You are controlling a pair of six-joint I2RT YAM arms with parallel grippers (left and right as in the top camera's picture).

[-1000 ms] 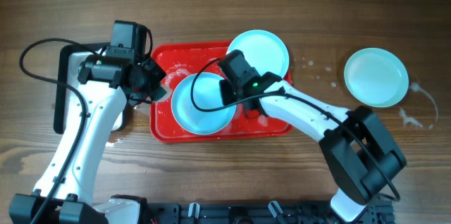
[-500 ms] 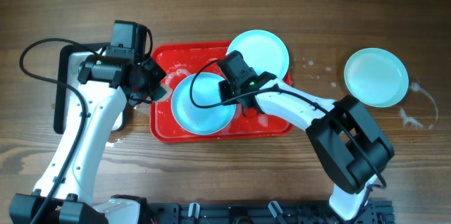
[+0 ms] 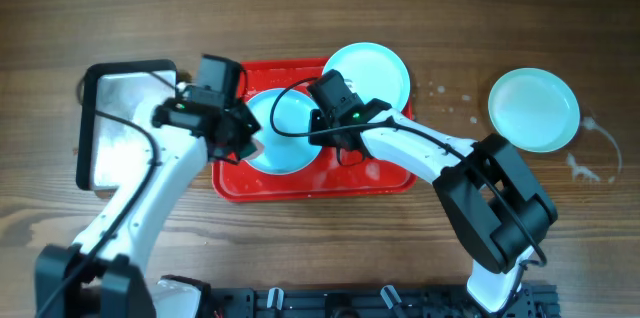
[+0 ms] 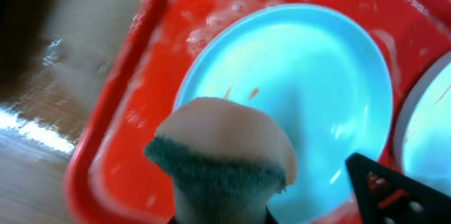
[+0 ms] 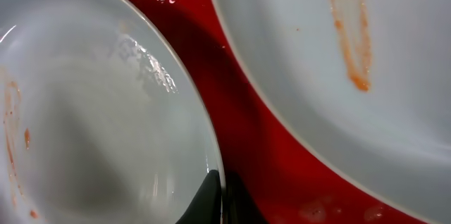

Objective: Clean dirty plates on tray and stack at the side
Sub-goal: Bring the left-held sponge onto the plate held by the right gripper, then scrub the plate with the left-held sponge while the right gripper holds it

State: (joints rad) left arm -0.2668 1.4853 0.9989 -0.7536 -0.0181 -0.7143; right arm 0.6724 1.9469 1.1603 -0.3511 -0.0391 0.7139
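Note:
On the red tray (image 3: pixel 385 176) a light-blue plate (image 3: pixel 285 133) is pinched at its right rim by my right gripper (image 3: pixel 321 131). The right wrist view shows the thin fingers (image 5: pixel 220 199) shut on that rim, with orange smears on the plate (image 5: pixel 84 111). My left gripper (image 3: pixel 243 138) is shut on a sponge (image 4: pixel 222 150), tan on top and green below, hovering over the plate's (image 4: pixel 310 90) left side. A second plate (image 3: pixel 370 70) with an orange streak (image 5: pixel 352 48) leans on the tray's far right rim. The third plate (image 3: pixel 533 108) lies on the table to the right.
A silver pan with a black rim (image 3: pixel 125 123) sits left of the tray. Suds and water wet the tray floor (image 4: pixel 148 111) and the table near the right-hand plate (image 3: pixel 590 158). The right arm's cable loops over the tray.
My left arm swung right from beside the pan to above the tray plate, carrying the sponge. My right gripper closed on the plate's rim, and the plate shifted slightly toward the far side.

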